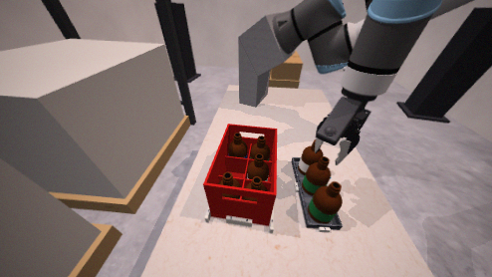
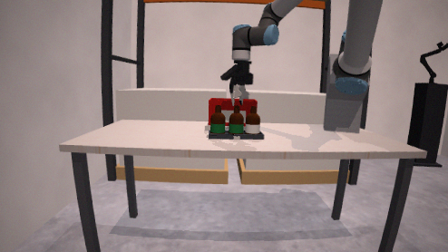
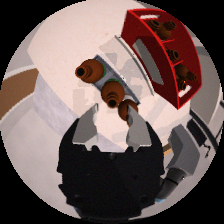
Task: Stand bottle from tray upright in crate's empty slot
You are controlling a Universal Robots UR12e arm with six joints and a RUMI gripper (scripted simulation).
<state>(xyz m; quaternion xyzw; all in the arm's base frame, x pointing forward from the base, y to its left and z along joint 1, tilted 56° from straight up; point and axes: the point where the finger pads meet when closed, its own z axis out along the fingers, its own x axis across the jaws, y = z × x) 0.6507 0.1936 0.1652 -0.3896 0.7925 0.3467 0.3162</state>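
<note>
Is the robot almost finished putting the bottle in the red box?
Not yet. Nothing is moved: all three bottles stand on the tray, and the red crate holds five bottles with one slot free. Right now the open gripper hangs just above the white-labelled bottle at the tray's far end, holding nothing. Left to do: grab a bottle, lift it, carry it over and stand it in the free slot.

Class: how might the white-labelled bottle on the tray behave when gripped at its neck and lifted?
The white-labelled bottle looks rigid, so it should not flex. Its smooth narrow neck may slip between the fingers. Wide-bodied and standing upright, it probably resists tipping.
</note>
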